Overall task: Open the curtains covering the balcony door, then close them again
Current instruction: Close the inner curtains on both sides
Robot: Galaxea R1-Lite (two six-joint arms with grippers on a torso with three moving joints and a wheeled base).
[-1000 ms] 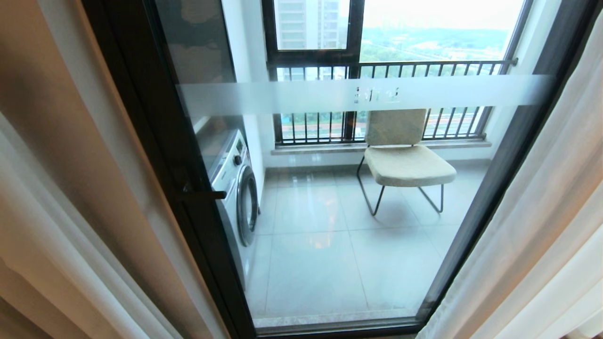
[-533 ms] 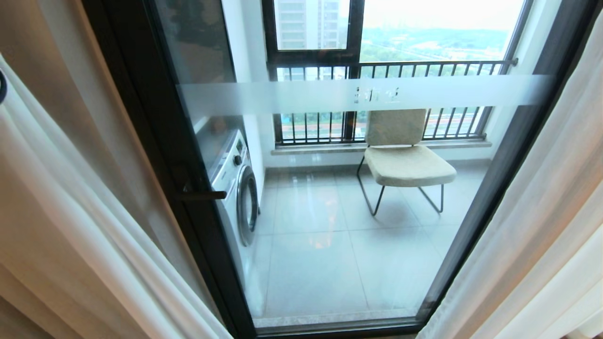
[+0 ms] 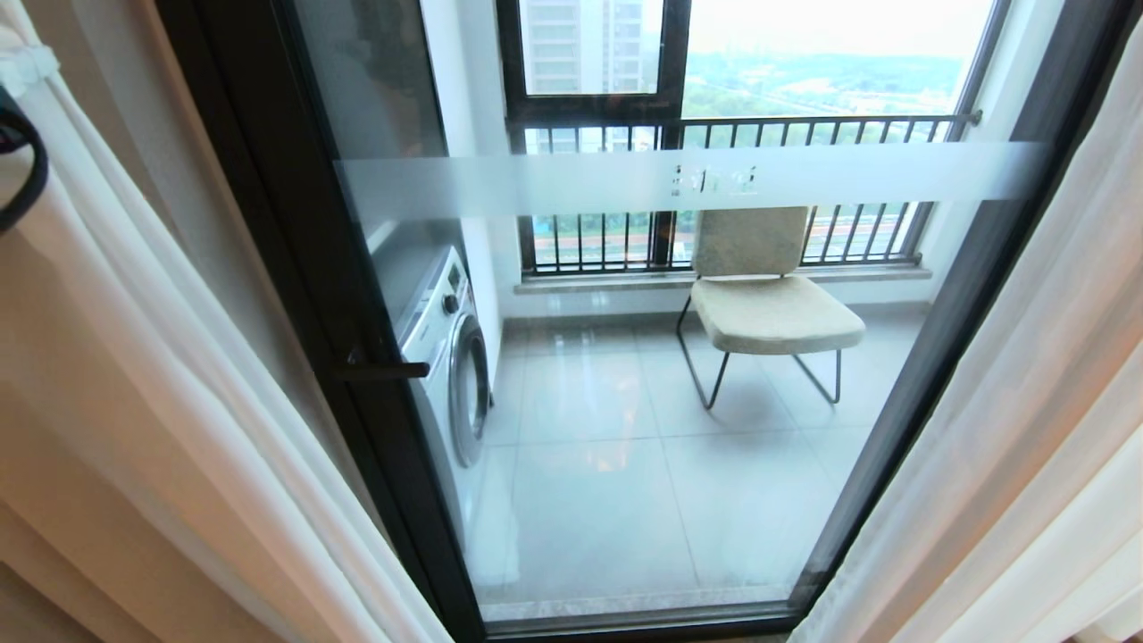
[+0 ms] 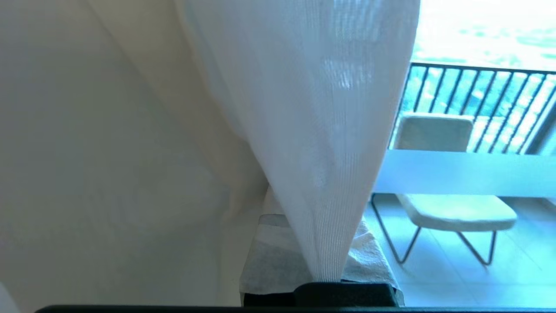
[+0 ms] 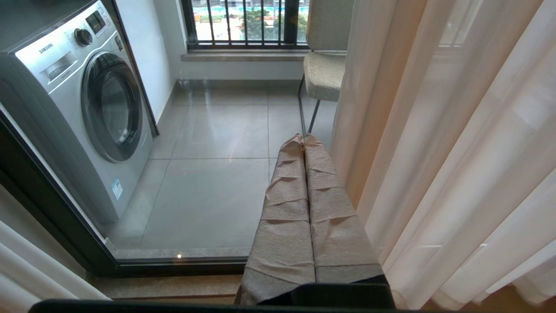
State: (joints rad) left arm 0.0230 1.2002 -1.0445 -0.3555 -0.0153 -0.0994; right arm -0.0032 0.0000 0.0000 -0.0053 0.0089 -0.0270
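The balcony door (image 3: 625,500) stands uncovered in the middle, its black frame (image 3: 295,268) and frosted band (image 3: 536,183) showing. The curtains hang at both sides: the left sheer white panel (image 3: 179,375) in front of a beige layer (image 3: 45,536), and the right sheer panel (image 3: 1009,402). My left gripper (image 4: 323,261) is shut on a gathered fold of the left sheer curtain (image 4: 312,130), which fans out from its wrapped fingers (image 4: 265,256). Only a bit of that arm (image 3: 18,161) shows at the head view's left edge. My right gripper (image 5: 304,141) is shut and empty, low beside the right curtain (image 5: 434,152).
Behind the glass stand a washing machine (image 3: 446,357) on the left and a padded chair (image 3: 768,308) on metal legs. A black-framed window with railing bars (image 3: 759,129) closes the balcony's far side. A dark door handle (image 3: 384,369) sticks out from the left frame.
The left sheer curtain has been pulled rightward and now stretches taut across more of the left side. Part of my left arm has come into view at the left edge. The right gripper is still.
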